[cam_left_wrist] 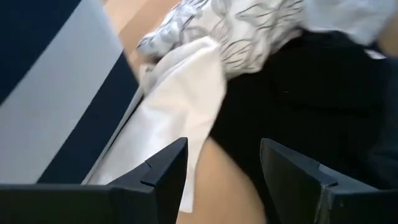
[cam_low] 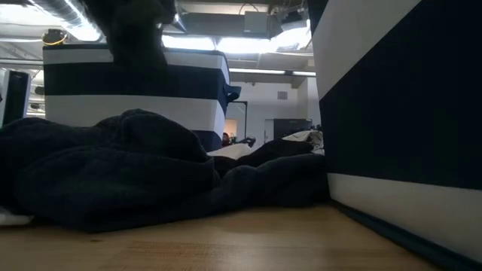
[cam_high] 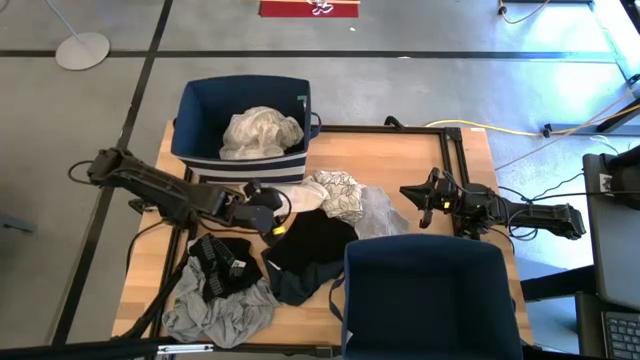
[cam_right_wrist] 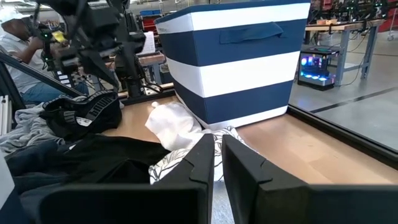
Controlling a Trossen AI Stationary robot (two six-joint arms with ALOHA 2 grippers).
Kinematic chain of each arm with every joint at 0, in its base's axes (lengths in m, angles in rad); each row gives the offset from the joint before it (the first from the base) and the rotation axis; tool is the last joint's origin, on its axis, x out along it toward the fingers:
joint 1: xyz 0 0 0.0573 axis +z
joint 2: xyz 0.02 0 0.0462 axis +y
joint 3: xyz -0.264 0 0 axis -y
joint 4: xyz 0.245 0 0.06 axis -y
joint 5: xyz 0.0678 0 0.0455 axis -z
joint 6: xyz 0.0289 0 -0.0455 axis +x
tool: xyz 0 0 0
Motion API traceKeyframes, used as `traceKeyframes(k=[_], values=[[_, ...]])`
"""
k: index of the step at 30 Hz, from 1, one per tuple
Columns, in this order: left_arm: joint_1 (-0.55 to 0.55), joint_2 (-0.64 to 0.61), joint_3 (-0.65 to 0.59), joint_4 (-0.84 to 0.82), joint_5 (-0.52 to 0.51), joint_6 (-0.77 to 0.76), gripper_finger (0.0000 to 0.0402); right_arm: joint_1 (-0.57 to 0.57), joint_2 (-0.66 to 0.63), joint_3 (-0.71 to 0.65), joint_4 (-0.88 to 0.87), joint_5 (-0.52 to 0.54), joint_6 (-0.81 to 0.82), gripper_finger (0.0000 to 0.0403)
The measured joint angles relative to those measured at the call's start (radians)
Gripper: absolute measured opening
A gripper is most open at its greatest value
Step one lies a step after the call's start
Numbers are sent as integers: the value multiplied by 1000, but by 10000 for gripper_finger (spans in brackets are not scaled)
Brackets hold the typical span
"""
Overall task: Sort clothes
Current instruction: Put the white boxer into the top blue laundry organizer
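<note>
Reaching with its left tool open over the white cloth in the frame's middle, the robot must next close on it, while the right tool waits shut.

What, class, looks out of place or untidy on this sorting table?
Most clothes lie in a jumbled heap on the table, overlapping one another; the grey garment droops at the table's near edge. Only one pale garment sits in the far bin. Nothing looks damaged.
</note>
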Motion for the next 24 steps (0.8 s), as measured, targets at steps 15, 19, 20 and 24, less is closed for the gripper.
traceKeyframes(k=[15,19,20,24], values=[[112,85,-149,4,-35,-321,190,0,0,0,0,1,0,35],[134,116,-171,1,-34,-367,190,0,0,0,-1,1,0,35],[138,122,-175,4,-34,-369,190,0,0,0,-1,2,0,35],[145,148,-180,6,-34,-372,190,0,0,0,-1,2,-1,35]])
